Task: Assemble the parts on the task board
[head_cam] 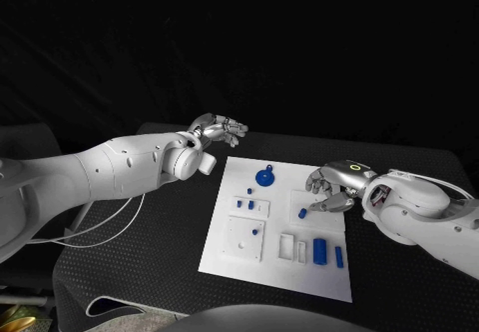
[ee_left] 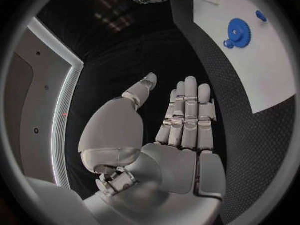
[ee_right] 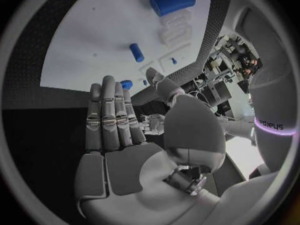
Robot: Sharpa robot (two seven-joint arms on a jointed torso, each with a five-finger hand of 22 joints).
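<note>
Left robot hand (head_cam: 221, 128) is released, fingers apart, off the task board (head_cam: 230, 259). Right robot hand (head_cam: 332, 185) is released over the board's right edge, near a small blue part (head_cam: 303, 214).

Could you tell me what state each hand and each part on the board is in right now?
left hand: open, empty, off the board's far left corner.
right hand: open, empty, over the board's right edge.
task board: flat on the table.
blue gear: lying flat on the board.
blue cylinder: lying on its side.
small blue peg: on the board near the right hand.
</note>
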